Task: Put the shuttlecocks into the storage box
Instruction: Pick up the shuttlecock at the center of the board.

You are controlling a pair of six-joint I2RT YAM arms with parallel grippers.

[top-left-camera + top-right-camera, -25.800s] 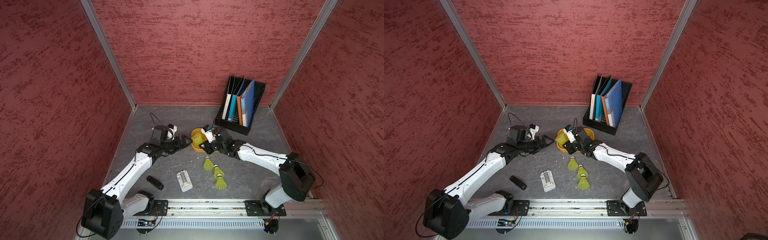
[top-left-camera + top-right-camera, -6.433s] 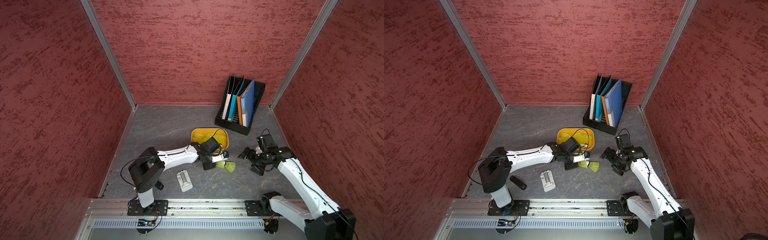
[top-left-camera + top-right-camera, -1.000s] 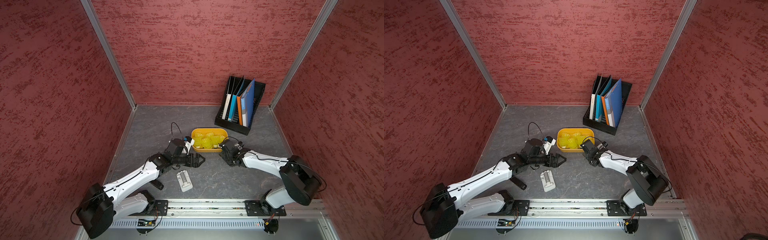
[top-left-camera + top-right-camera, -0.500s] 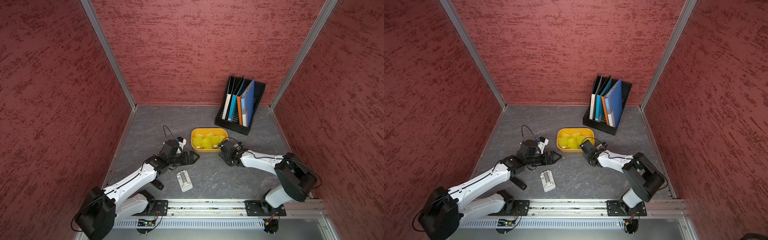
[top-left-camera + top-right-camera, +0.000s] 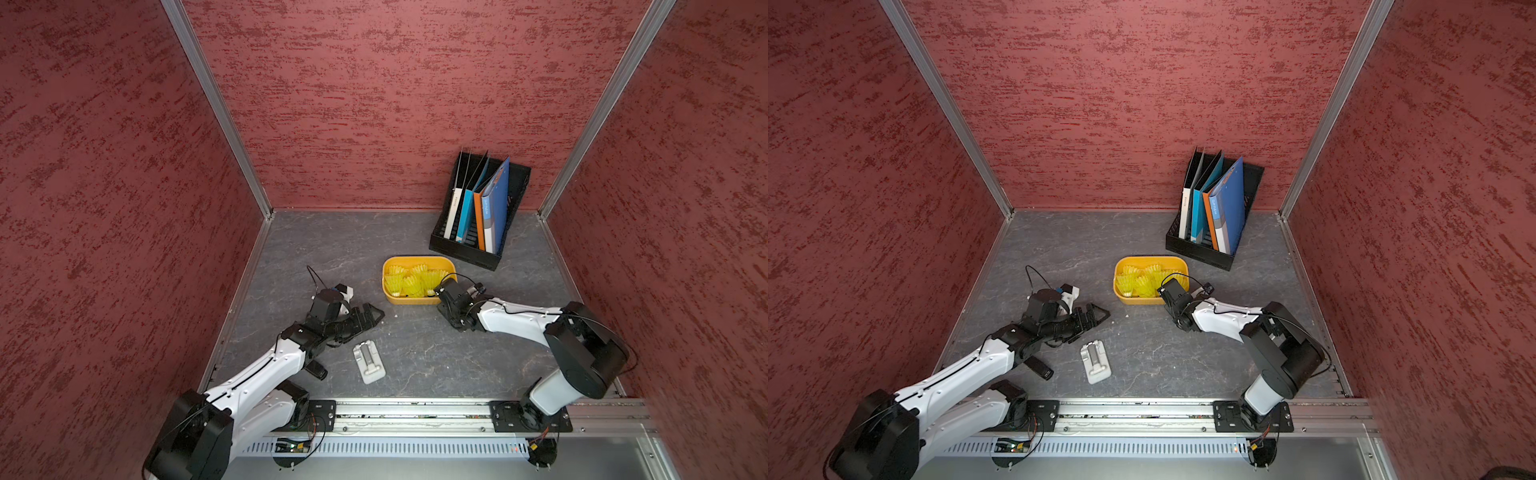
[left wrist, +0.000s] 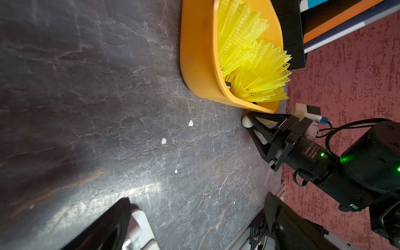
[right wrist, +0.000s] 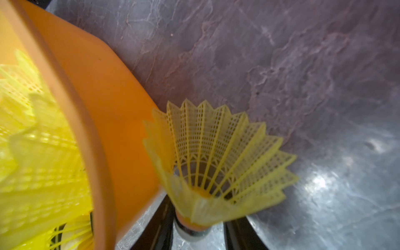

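- One shuttlecock (image 7: 216, 155) rests on the table (image 5: 415, 353) just beside the storage box (image 5: 415, 259); my right gripper (image 6: 249, 123) is closing around its cork;
- my left gripper (image 5: 374, 318) stands spread, empty

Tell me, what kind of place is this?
Probably a robot testing booth, not a home: a left arm and a right arm mounted on a metal rail, at a grey table boxed in by red walls.

My left claw (image 5: 1097, 316), jaws apart, points toward the storage box (image 5: 1150, 260) of shuttlecocks (image 5: 1142, 283), a little ahead of it on the surface (image 5: 1163, 357). My right claw (image 5: 1165, 296) sits right at that box's near corner.
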